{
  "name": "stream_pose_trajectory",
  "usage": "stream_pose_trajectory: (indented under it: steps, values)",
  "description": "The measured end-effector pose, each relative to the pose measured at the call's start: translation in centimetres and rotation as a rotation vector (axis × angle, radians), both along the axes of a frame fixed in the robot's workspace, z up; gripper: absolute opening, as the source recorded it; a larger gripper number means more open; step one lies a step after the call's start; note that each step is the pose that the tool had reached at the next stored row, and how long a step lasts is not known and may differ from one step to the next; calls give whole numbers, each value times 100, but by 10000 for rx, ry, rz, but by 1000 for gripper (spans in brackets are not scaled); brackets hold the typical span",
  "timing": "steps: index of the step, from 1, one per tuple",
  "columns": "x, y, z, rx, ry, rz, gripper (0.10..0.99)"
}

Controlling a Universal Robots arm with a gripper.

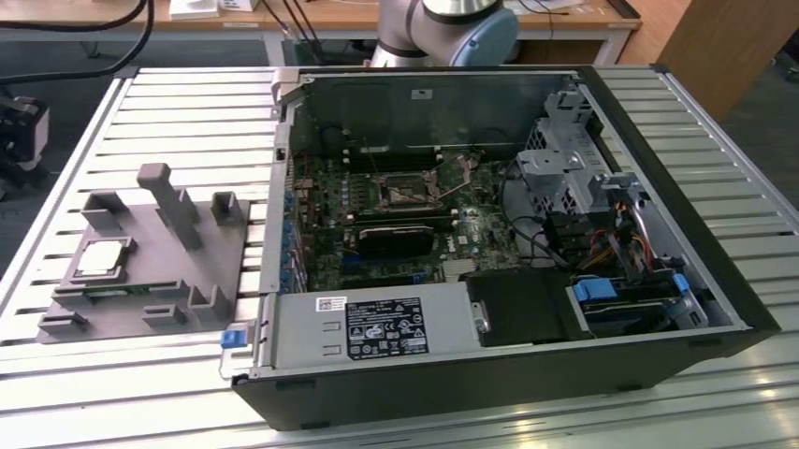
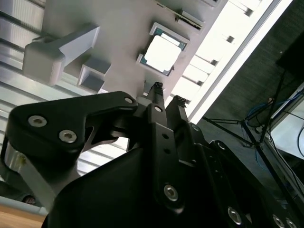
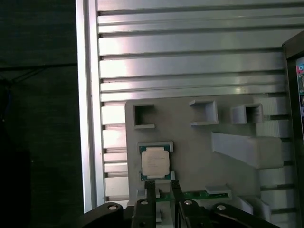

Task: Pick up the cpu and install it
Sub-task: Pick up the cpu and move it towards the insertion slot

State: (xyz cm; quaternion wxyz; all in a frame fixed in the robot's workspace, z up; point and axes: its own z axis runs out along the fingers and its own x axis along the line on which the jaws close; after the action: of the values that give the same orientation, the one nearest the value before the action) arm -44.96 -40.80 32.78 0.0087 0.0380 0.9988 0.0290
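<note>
Above the gray fixture [image 3: 190, 142], the claw [image 3: 163, 189] hangs clear of the cpu [image 3: 155, 162].

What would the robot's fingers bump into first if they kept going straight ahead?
Most likely the shiny chip in the gray holder: the fingers point at it in both wrist views. Depth is unclear, so the holder's edge might come first.

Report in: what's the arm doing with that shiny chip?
End effector open, empty, near cpu. It sits in gray fixture, not yet picked. Nothing on top of it.
</note>
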Motion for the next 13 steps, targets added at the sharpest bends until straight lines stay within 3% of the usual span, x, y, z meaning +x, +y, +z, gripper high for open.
stream_pose_trajectory:
  steps: [1, 2, 4, 7, 8, 13]
  values:
    - [0, -13, -18, 0, 0, 0, 290]
    - [0, -25, -36, 0, 0, -1, 290]
    - [0, -47, -73, 1, -1, 0, 408]
    - [-1, -58, -128, 0, 0, -1, 467]
    - [-1, -58, -146, -1, 1, -2, 529]
    - [0, -59, -210, 11, 0, 0, 529]
